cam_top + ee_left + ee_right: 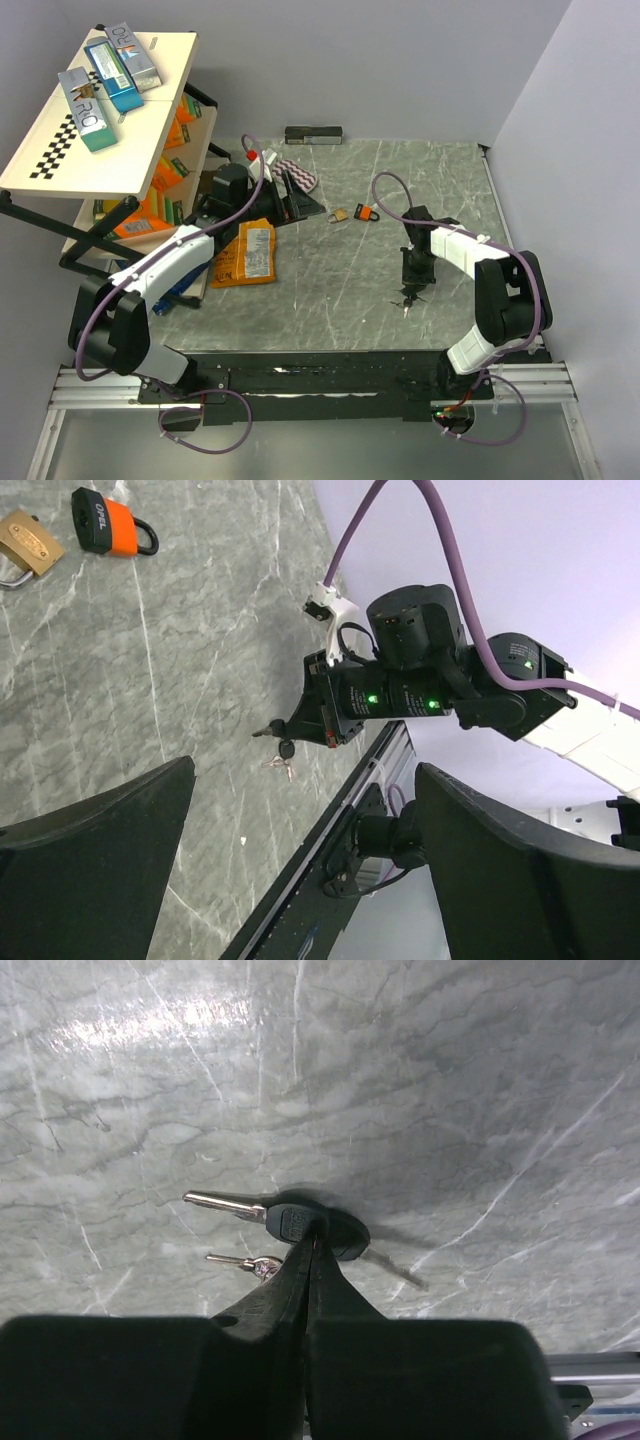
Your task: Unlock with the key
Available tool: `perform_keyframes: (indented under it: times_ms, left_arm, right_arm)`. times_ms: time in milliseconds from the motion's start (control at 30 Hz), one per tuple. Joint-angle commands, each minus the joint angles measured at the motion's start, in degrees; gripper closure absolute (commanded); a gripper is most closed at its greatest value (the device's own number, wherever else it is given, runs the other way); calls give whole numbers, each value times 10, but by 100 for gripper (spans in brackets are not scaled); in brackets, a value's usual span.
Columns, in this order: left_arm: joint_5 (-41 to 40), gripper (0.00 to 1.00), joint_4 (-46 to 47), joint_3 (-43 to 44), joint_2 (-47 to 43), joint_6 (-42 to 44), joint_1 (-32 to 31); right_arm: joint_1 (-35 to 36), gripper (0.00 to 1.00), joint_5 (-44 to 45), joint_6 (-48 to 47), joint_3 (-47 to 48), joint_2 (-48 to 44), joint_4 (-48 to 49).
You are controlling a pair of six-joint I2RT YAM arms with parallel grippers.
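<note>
The keys (300,1222) are a small cluster with black heads and thin metal blades, low over the grey marble table (330,290). My right gripper (315,1245) is shut on one black head; a blade sticks out left and two small silver keys hang beside it. From above, the keys (407,297) sit under the right gripper (413,285) near the front right. The brass padlock (340,215) and the orange-red padlock (367,213) lie side by side at mid-table, apart from the keys. My left gripper (295,200) is open and empty, left of the padlocks.
A shelf rack (60,160) with boxes stands at the left. An orange snack bag (245,252) lies beside the left arm. A patterned cloth (297,175) and a dark box (314,134) are at the back. The left wrist view shows both padlocks (110,528) and the table's front edge.
</note>
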Motion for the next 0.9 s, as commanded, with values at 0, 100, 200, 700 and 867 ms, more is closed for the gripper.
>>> perform_keyframes:
  times_ms: [0, 100, 200, 700, 867]
  left_arm:
    - [11, 4, 8, 6, -27, 21, 3]
    - [18, 4, 17, 5, -35, 26, 3]
    - [26, 4, 30, 5, -43, 26, 3]
    - [153, 4, 158, 13, -29, -2, -8]
    - [188, 4, 259, -11, -18, -53, -20]
  right_arm:
    - [4, 100, 3, -3, 21, -31, -27]
    - [5, 100, -11, -8, 50, -50, -43]
    - [5, 100, -51, -15, 92, -81, -49]
    - [20, 100, -438, 14, 307, -150, 101]
    - [22, 100, -557, 75, 306, -159, 210]
